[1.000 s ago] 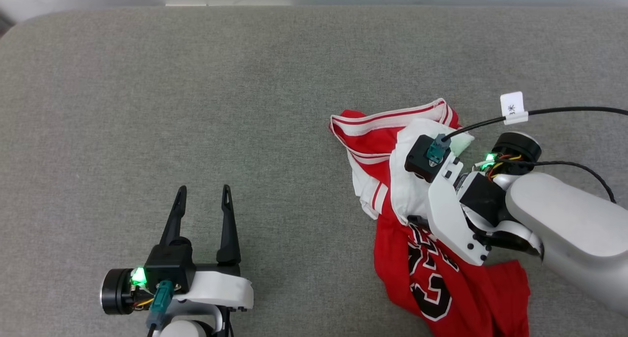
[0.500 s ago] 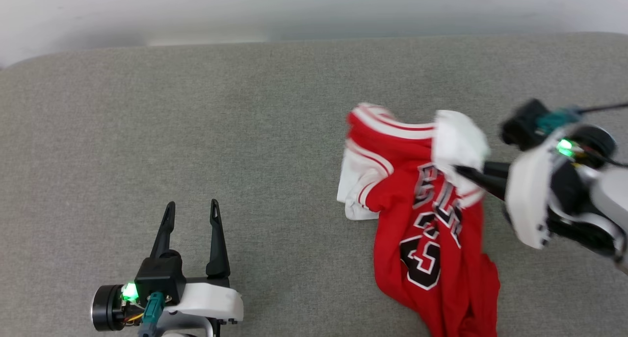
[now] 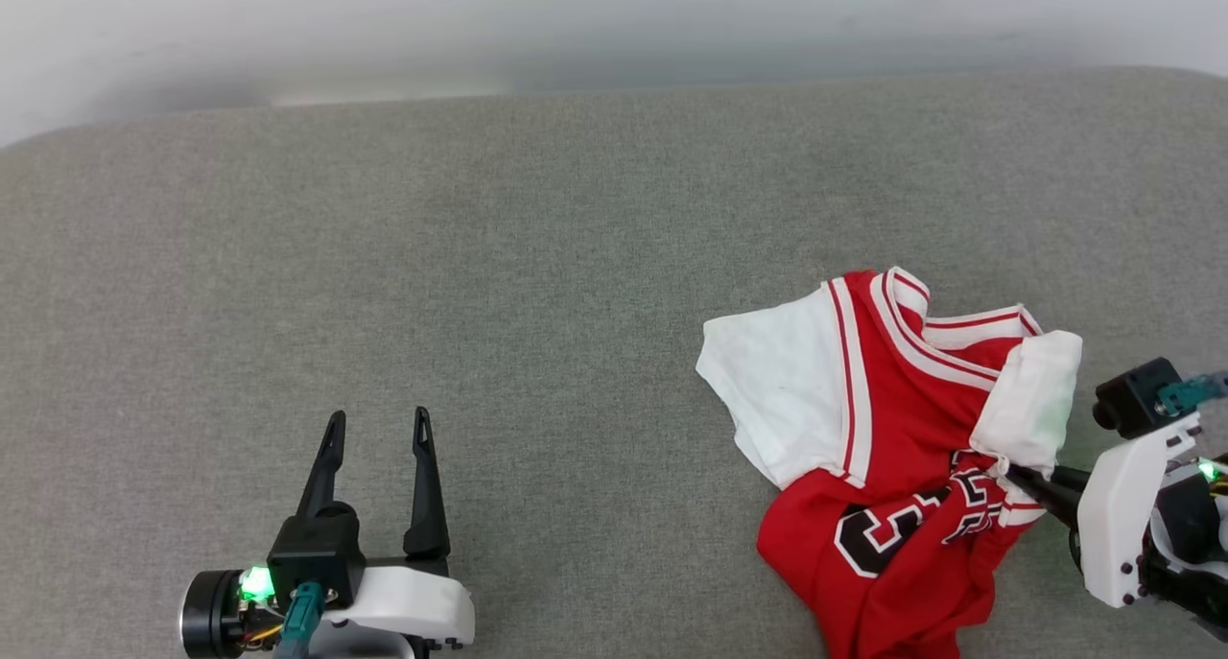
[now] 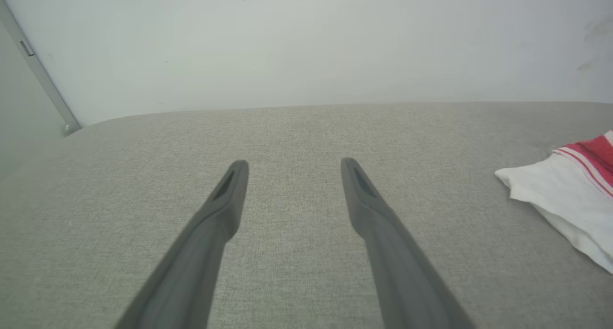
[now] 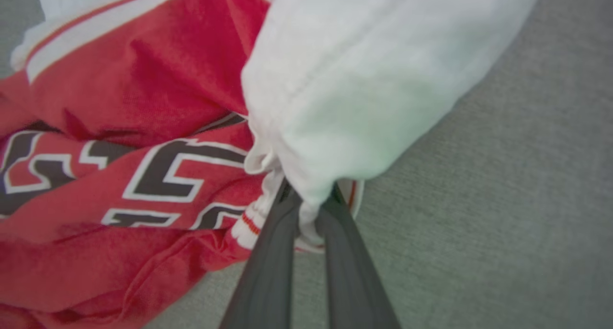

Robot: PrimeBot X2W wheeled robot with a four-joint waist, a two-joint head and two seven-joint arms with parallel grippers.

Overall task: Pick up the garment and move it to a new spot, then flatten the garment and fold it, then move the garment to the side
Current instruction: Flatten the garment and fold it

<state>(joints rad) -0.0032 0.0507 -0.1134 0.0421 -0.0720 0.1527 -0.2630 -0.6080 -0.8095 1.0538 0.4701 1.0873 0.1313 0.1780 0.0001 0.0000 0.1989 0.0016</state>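
Note:
The garment [image 3: 892, 429], a red jersey with white sleeves and black white-outlined letters, lies crumpled at the right of the grey surface. My right gripper [image 3: 1019, 475] comes in from the right edge, shut on the cloth of its right white sleeve [image 3: 1031, 395]. In the right wrist view the fingers [image 5: 268, 271] pinch a bunch of white sleeve cloth [image 5: 354, 99] beside the red lettered chest [image 5: 134, 142]. My left gripper [image 3: 379, 427] rests open at the lower left, far from the jersey. In the left wrist view its fingers [image 4: 230, 195] stand apart over bare surface, a white sleeve [image 4: 560, 195] at the right edge.
The grey padded surface [image 3: 480, 275] stretches wide to the left and behind the jersey. A pale wall [image 3: 614, 26] runs along its far edge. A metal strip [image 4: 38, 70] slants at the left of the left wrist view.
My right gripper has shut on the white sleeve and dragged the jersey toward the lower right, turning and partly spreading it. The head camera tilted upward. The left arm stayed put.

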